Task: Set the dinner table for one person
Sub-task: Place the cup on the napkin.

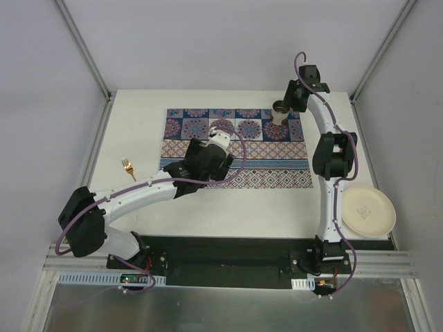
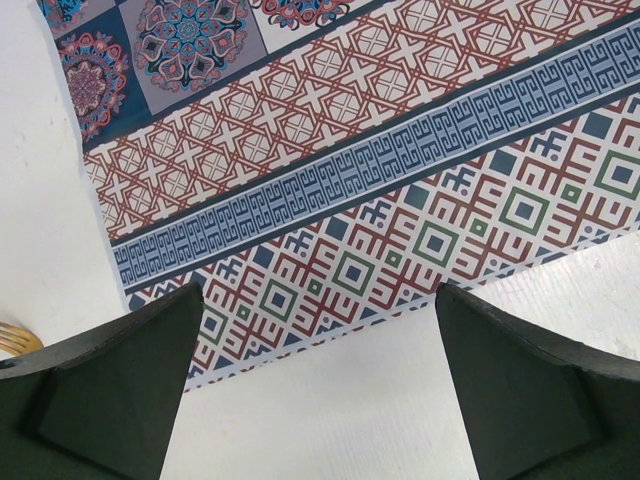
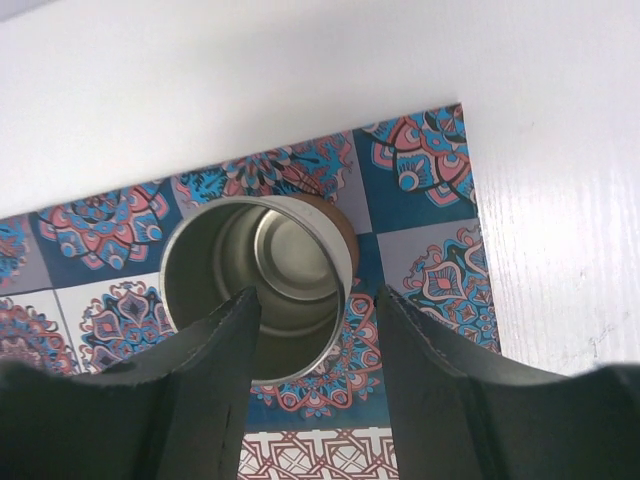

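Observation:
The dinner table (image 1: 138, 117) is a white top with a blue-and-red patterned placemat (image 1: 235, 149) at its middle. A metal cup (image 1: 279, 112) stands upright on the placemat's far right corner and shows from above in the right wrist view (image 3: 270, 260). My right gripper (image 1: 285, 105) hovers over the cup, open. Its jaws (image 3: 317, 300) straddle the cup's right rim, one finger over the mouth and one outside. My left gripper (image 1: 211, 155) is open and empty (image 2: 320, 400), raised above the placemat's (image 2: 350, 200) near edge.
A gold fork (image 1: 128, 168) lies on the table left of the placemat; its tip shows at the left edge of the left wrist view (image 2: 15, 338). A cream plate (image 1: 368, 209) sits at the near right by the right arm. Aluminium rails edge the table.

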Action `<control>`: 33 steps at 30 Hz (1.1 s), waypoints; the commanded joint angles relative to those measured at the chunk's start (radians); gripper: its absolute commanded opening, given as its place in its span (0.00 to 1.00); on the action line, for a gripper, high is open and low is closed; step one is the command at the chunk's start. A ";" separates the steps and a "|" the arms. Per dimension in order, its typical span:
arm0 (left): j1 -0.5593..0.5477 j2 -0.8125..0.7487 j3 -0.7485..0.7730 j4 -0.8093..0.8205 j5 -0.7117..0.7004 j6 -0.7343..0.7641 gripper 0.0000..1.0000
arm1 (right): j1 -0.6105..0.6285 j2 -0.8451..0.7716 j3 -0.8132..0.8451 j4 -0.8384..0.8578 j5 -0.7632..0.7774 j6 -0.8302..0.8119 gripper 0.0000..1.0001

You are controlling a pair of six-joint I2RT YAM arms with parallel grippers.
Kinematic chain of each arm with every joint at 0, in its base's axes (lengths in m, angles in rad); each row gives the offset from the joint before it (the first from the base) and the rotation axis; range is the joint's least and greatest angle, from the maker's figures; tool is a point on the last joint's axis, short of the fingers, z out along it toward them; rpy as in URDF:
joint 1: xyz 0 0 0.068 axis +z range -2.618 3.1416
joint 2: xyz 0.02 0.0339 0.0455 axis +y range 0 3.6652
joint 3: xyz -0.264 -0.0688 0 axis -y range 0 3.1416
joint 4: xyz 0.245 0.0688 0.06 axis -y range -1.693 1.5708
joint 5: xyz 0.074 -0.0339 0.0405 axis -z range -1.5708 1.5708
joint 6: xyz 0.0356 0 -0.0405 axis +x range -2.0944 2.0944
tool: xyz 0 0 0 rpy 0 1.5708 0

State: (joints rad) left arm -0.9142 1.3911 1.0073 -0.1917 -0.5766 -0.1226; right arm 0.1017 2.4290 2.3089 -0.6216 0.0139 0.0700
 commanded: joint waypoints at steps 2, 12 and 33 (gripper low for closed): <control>0.017 0.016 0.040 0.017 -0.020 -0.026 0.99 | -0.002 -0.080 0.061 -0.029 0.003 -0.021 0.53; 0.031 0.002 0.093 0.078 -0.095 -0.025 0.99 | -0.042 -0.565 -0.538 0.123 0.009 0.001 0.52; 0.101 0.210 0.416 0.161 0.410 0.058 0.99 | -0.066 -1.743 -1.749 -0.070 0.573 0.316 0.45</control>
State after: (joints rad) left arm -0.8272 1.5429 1.3235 -0.0132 -0.3687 -0.0868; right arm 0.0387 0.7773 0.5888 -0.5587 0.3660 0.2829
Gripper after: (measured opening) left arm 0.992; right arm 0.462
